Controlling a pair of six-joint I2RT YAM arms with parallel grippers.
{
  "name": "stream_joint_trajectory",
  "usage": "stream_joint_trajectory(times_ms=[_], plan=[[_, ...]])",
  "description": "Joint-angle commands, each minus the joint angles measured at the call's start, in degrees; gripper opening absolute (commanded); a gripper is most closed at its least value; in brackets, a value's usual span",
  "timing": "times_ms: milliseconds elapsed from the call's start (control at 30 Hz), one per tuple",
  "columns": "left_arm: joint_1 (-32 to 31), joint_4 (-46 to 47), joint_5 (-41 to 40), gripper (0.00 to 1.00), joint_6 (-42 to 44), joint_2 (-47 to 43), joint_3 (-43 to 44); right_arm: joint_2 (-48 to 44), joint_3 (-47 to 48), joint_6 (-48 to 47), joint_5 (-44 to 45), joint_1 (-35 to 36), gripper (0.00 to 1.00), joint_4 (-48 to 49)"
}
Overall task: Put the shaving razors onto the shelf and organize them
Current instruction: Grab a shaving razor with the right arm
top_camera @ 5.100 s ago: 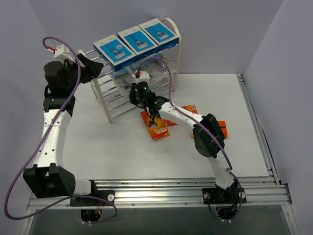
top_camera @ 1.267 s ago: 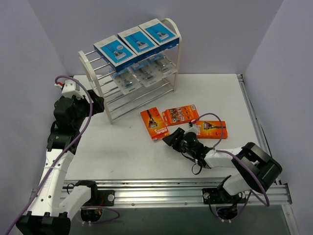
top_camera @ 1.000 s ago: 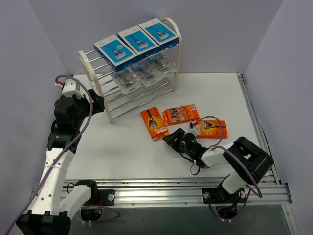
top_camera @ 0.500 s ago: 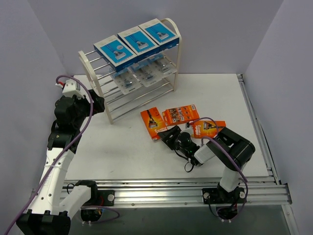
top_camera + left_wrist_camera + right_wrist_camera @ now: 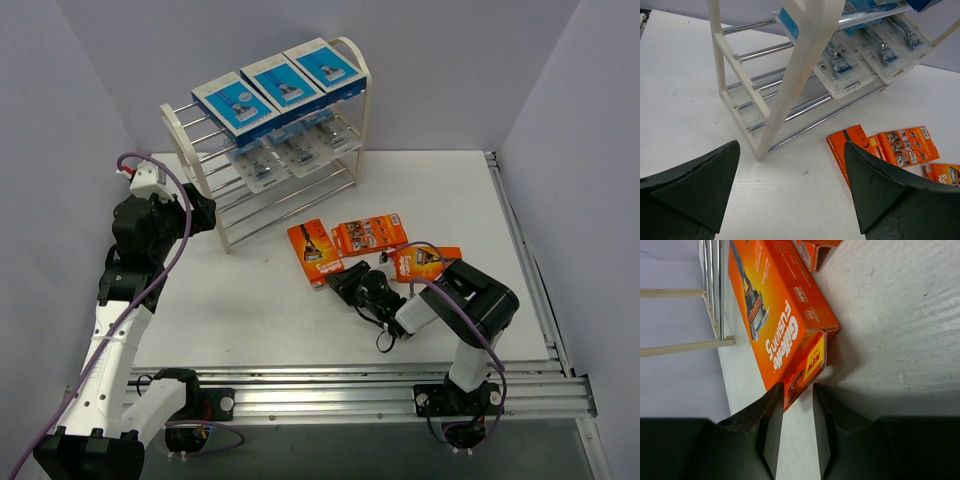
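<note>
Overhead, three orange packs (image 5: pixel 370 235) lie on the table (image 5: pixel 250 310), at 5 o'clock from our shelf (image 5: pixel 352 60).
Our right gripper (image 5: pixel 338 284) sits at the nearest pack (image 5: pixel 315 252); left wrist: left gripper (image 5: pixel 791 146) gapes wide; right wrist: jaws narrowly apart, clamping nothing.

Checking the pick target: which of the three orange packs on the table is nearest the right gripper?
The leftmost orange pack, closest to the shelf: its corner sits at the tip of the right gripper. The middle pack and rightmost pack lie farther off.
</note>
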Motion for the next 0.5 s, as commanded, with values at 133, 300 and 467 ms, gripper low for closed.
stream_joint_trajectory(times_ms=[133,300,467], plan=[[-0.04,3.04,0.72,0.94,-0.39,-0.08,0.07,1.5,1.34,1.52,1.77,0.37,0.02,-0.37],[-0.04,2.87,1.16,0.94,-0.48,0.54,0.25,-2.45,2.48,-0.06,1.68,0.19,0.0,-2.83],[-0.04,3.13,1.16,0.94,-0.57,0.27,0.16,-8.42,4.76,-3.05,2.03,-0.25,0.0,-8.09]])
